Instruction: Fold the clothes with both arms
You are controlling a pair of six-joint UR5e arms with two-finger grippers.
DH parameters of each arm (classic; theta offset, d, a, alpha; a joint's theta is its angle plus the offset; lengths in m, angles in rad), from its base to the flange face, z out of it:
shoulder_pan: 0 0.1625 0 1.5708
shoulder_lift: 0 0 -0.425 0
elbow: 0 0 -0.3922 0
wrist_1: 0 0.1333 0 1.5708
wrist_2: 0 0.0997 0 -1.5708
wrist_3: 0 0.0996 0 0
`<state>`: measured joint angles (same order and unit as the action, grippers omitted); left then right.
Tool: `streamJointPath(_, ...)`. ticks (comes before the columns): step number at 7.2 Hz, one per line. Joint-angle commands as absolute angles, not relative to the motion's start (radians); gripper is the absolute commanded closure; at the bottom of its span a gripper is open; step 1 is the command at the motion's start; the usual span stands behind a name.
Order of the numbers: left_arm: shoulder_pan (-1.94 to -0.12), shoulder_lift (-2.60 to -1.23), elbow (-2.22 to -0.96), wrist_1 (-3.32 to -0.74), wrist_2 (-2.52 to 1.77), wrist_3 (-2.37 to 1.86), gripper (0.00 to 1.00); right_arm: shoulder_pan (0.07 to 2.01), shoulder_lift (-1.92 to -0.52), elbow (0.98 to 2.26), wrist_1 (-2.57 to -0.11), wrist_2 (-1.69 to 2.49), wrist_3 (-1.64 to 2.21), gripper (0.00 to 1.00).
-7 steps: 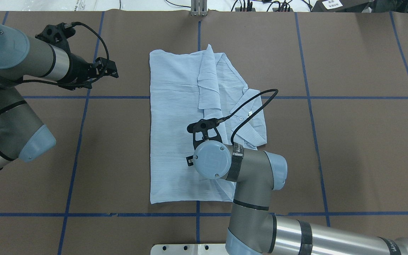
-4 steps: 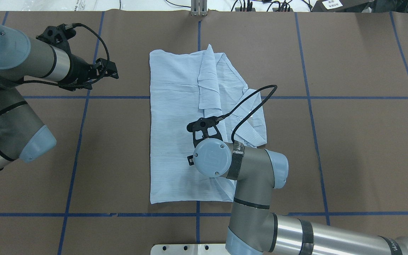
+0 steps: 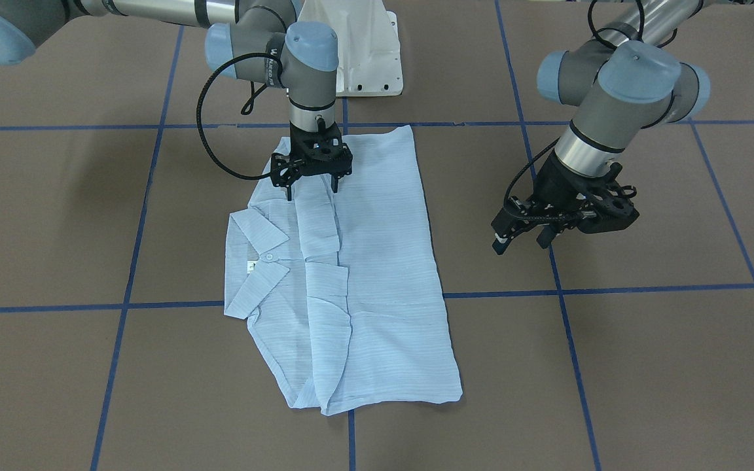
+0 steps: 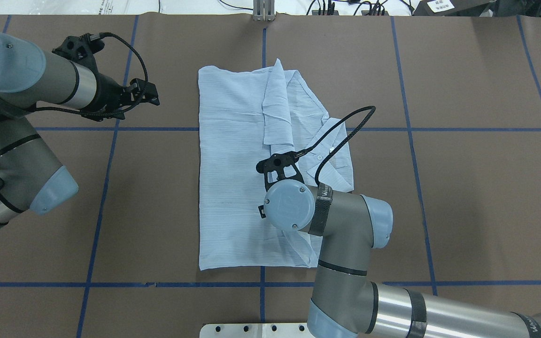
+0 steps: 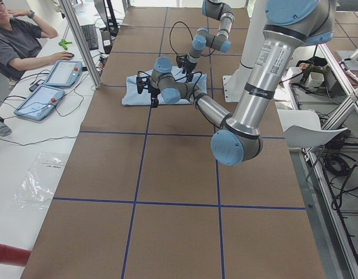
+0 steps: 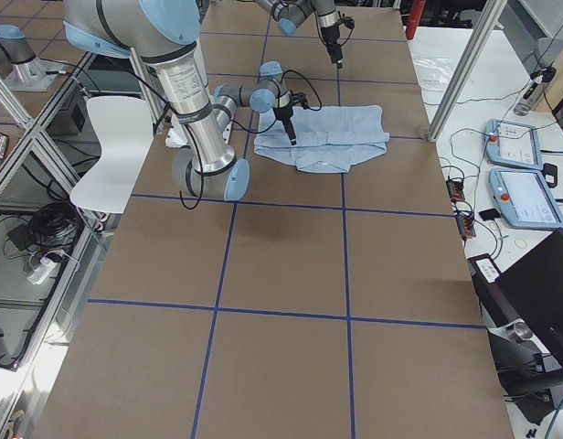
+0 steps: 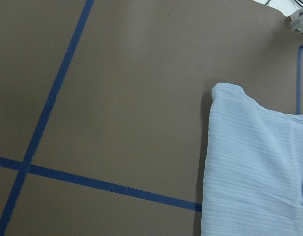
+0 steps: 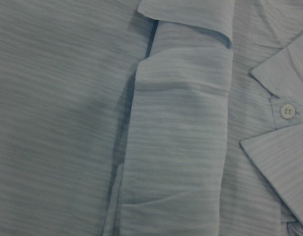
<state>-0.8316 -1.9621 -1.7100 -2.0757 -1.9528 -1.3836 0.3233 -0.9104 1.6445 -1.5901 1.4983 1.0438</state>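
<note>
The pale-blue shirt (image 3: 383, 281) lies flat and folded on the brown table, collar (image 3: 256, 242) toward the robot's right; it also shows in the overhead view (image 4: 233, 164). My right gripper (image 3: 311, 188) points straight down over the shirt's near part, astride the folded sleeve strip, jaws open, empty, fingertips at or just above the cloth. In the overhead view its wrist hides it. The right wrist view shows the cloth (image 8: 68, 123) and a white button (image 8: 287, 111). My left gripper (image 3: 520, 243) hangs open and empty over bare table left of the shirt, and shows in the overhead view (image 4: 150, 96).
The white pedestal base (image 3: 357, 46) stands at the robot's edge of the table. Blue tape lines (image 4: 111, 129) cross the brown surface. An aluminium post (image 4: 263, 9) stands at the far edge. An operator (image 5: 16, 40) sits with tablets (image 5: 51, 87) beyond it.
My right arm has shifted a little toward the robot's right over the shirt. My left gripper has hardly moved. The shirt has not moved.
</note>
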Motion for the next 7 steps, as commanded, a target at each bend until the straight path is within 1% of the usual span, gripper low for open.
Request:
streamJointPath(1, -0.83, -1.967, -1.706, -2.079, -1.953, -1.39, 0.0, 0.319, -0.919, 1.643, -1.601, 1.499, 1.042, 0.0)
streamJointPath(5, -0.822, -1.97, -1.706, -2.08, -1.954, -1.4, 0.0, 0.316, -0.946, 1.658, -1.603, 1.502, 1.031, 0.0)
streamJointPath(7, -0.802, -1.982, -1.707, -2.08, -1.954, -1.445, 0.0, 0.359, -1.007, 1.741, -1.626, 1.511, 0.95, 0.0)
